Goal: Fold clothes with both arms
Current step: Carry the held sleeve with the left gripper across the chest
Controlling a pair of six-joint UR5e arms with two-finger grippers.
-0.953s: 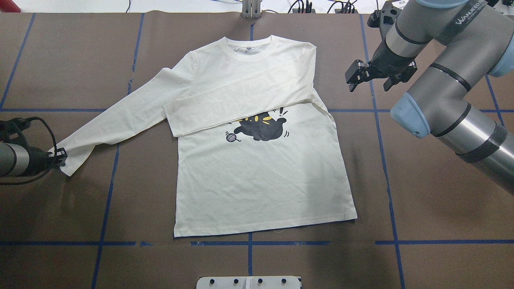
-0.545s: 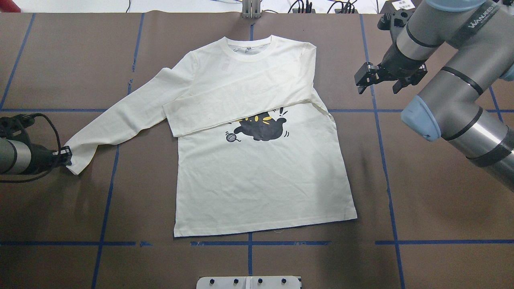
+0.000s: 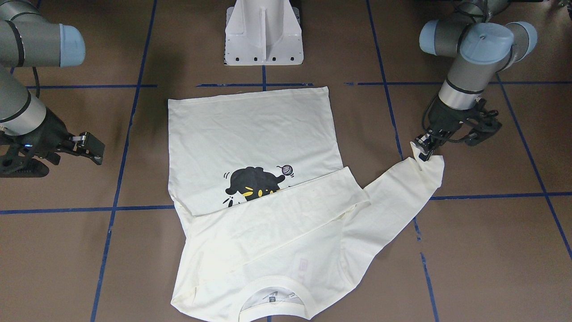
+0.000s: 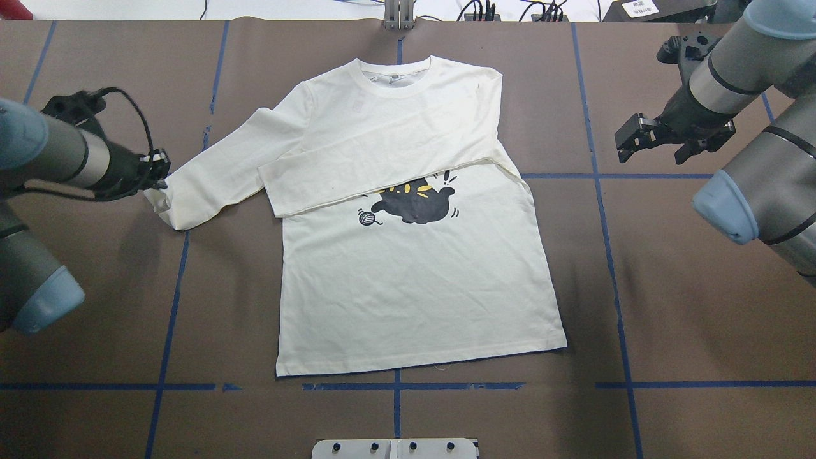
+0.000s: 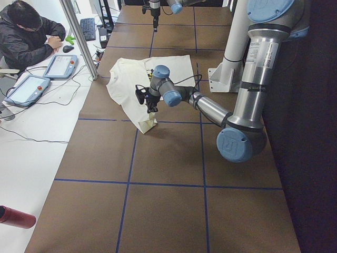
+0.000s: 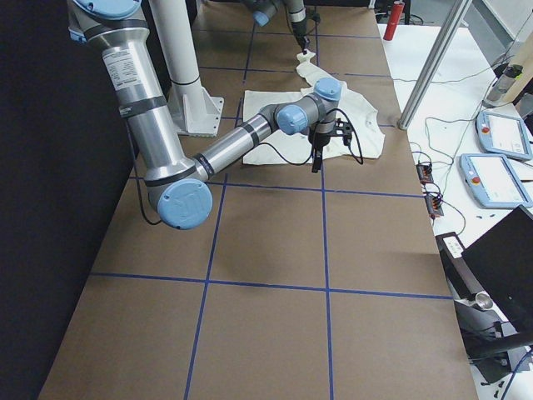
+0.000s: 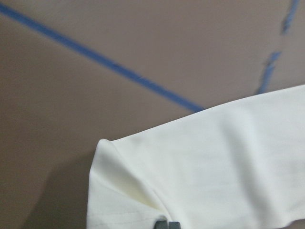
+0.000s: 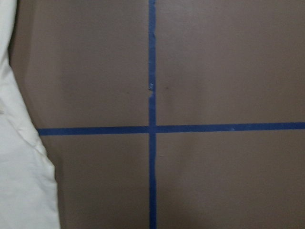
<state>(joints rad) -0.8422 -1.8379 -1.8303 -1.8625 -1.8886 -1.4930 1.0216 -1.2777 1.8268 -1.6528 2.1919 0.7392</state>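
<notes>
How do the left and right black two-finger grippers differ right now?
The left gripper is shut on the outstretched sleeve cuff of the cream-white T-shirt; the right gripper is open and empty. The left touches the shirt; the right sits apart from it, over the bare brown table. Both are black.

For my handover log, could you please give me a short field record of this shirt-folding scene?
garment: cream-white long-sleeved T-shirt with black cat print, flat, print up
folded sleeve: lies across the chest
other sleeve: stretched sideways, cuff lifted
left gripper: shut on the other sleeve's cuff
right gripper: open, empty, clear of the shirt
surface: brown table with blue tape lines
</notes>
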